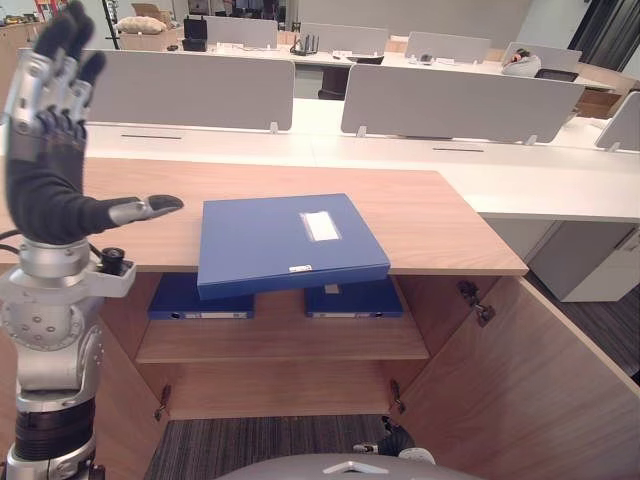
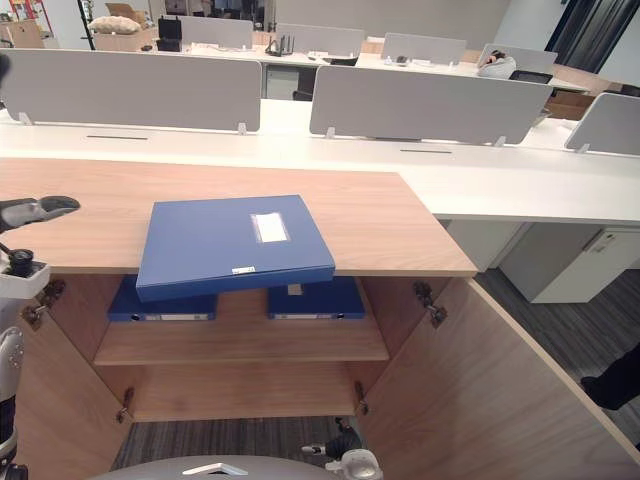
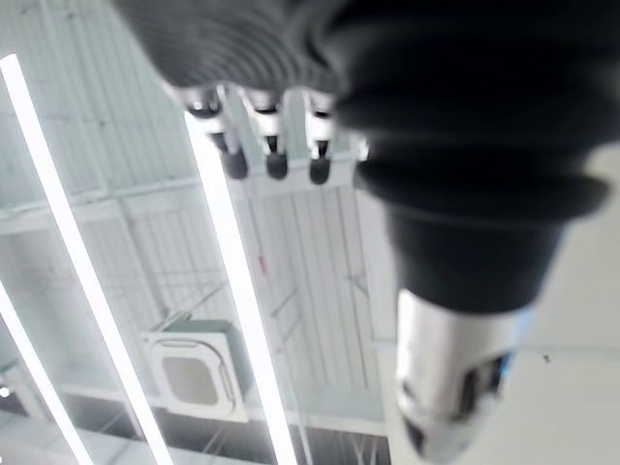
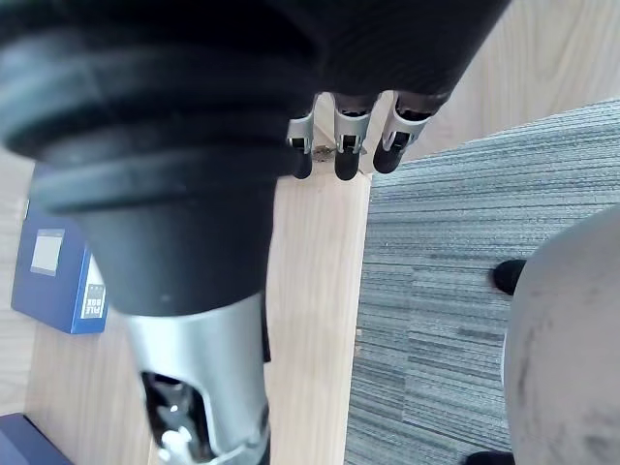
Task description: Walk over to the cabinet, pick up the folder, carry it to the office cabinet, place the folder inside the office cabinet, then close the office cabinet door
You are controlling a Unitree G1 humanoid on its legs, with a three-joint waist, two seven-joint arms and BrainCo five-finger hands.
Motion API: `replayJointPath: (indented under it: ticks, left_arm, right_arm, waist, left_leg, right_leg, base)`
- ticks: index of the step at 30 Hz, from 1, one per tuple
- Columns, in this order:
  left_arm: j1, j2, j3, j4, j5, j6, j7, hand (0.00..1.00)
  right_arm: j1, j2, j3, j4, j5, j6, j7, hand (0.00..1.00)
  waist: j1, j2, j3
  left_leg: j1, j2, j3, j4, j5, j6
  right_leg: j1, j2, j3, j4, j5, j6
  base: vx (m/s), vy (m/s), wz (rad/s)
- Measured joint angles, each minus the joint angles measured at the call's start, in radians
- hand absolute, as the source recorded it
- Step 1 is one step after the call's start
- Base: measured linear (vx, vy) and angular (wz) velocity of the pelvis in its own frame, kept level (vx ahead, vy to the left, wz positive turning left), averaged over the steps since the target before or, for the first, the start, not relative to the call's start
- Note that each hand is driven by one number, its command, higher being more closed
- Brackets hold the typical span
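— Office desks [image 1: 400, 150] with grey screens [image 1: 460, 100] fill the back. Where's the folder [image 1: 290, 243]?
— Flat on the cabinet top [image 1: 440, 215], near edge overhanging the open front, untouched.
— Hands?
— Left hand [image 1: 45, 190] is raised beside the cabinet, fingers straight, thumb out, empty. Right hand [image 4: 346, 136] hangs above the carpet [image 4: 455, 291], fingers loose, holding nothing.
— Inside?
— A second blue folder [image 1: 200, 300] and a third blue folder [image 1: 355, 300] lie on the shelf [image 1: 290, 340].
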Motion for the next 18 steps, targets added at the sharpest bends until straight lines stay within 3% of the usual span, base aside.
replayJointPath:
  ticks: [3, 5, 7, 8, 10, 11, 18]
  left_arm:
    - [-0.009, 0.013, 0.023, -0.003, -0.021, -0.001, 0.001, 0.00]
    - [-0.088, 0.085, -0.011, -0.024, -0.042, 0.001, 0.001, 0.00]
    - [-0.119, 0.081, -0.189, -0.050, -0.101, -0.042, 0.006, 0.00]
    - [-0.094, 0.059, -0.225, -0.067, -0.086, -0.045, 0.006, 0.00]
    - [0.038, -0.041, -0.385, -0.091, 0.050, -0.027, -0.005, 0.00]
    - [0.047, -0.044, -0.408, -0.088, 0.079, -0.020, -0.013, 0.00]
    - [0.035, -0.042, -0.433, -0.057, 0.195, -0.016, 0.016, 0.00]
  right_arm:
    - [0.008, 0.000, -0.008, 0.000, 0.007, 0.000, 0.001, 0.00]
    - [0.007, 0.000, -0.004, -0.001, 0.007, -0.001, 0.001, 0.00]
    - [-0.004, -0.002, 0.011, -0.001, 0.007, -0.003, 0.001, 0.00]
    - [-0.005, -0.003, 0.013, -0.001, 0.007, -0.003, 0.003, 0.00]
    - [-0.016, -0.003, 0.022, -0.004, 0.008, -0.004, 0.002, 0.00]
    - [-0.015, -0.004, 0.024, -0.004, 0.008, -0.004, 0.001, 0.00]
    - [-0.014, -0.013, 0.049, -0.001, 0.006, -0.004, -0.002, 0.00]
  waist:
    - [-0.001, 0.000, 0.001]
    - [0.000, -0.008, 0.004]
    - [-0.013, -0.005, 0.005]
    - [-0.019, 0.000, 0.007]
    - [-0.034, 0.000, 0.011]
    - [-0.036, -0.002, 0.012]
    - [-0.032, -0.001, 0.019]
  left_leg:
    - [0.000, 0.000, 0.001, 0.000, -0.004, -0.003]
    - [-0.002, 0.001, 0.001, 0.000, -0.005, -0.003]
    - [-0.003, 0.000, 0.000, 0.001, -0.004, -0.001]
    - [-0.001, -0.001, 0.003, 0.004, -0.001, 0.003]
    - [-0.003, -0.003, 0.024, 0.005, -0.010, -0.002]
    - [-0.007, -0.002, 0.024, 0.004, -0.011, -0.002]
    - [-0.010, -0.001, 0.025, 0.006, -0.008, 0.005]
  right_leg:
    - [0.000, 0.001, 0.001, -0.003, 0.000, 0.000]
    - [0.000, 0.001, 0.000, -0.005, 0.000, 0.000]
    - [-0.005, -0.003, 0.001, 0.011, -0.001, 0.003]
    - [-0.006, -0.004, 0.006, 0.013, 0.002, 0.006]
    - [-0.021, -0.002, 0.028, 0.012, 0.001, 0.003]
    - [-0.025, -0.001, 0.028, 0.012, 0.001, 0.002]
    - [-0.030, 0.002, 0.032, 0.010, 0.004, 0.008]
  base:
    - [0.00, 0.000, 0.00]
    - [0.00, 0.000, 0.00]
    - [0.00, 0.000, 0.00]
    - [0.02, 0.027, -0.18]
    - [0.00, 0.030, -0.24]
    - [-0.02, -0.005, -0.09]
    - [0.02, -0.005, 0.00]
